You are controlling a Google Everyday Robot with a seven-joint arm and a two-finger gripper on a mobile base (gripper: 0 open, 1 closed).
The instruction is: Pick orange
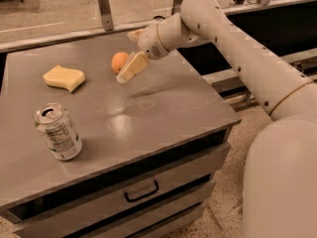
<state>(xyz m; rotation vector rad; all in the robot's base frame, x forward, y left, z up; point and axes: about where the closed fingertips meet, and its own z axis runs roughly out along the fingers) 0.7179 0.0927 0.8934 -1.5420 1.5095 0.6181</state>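
Note:
The orange (pixel 118 61) is a small round fruit resting on the grey cabinet top (pixel 148 108) toward its far edge. My gripper (pixel 127 56) reaches in from the right on the white arm and sits right at the orange's right side. It is open: one pale finger (pixel 132 67) slants down in front of the orange, touching or nearly touching it, and the other (pixel 134 34) shows behind it. The orange is not lifted.
A pale yellow wavy-edged sponge (pixel 64 77) lies at the far left of the top. A drinks can (pixel 58 131) stands at the front left. The cabinet has a drawer with a handle (pixel 141 191) below. A rail and glass run behind the cabinet.

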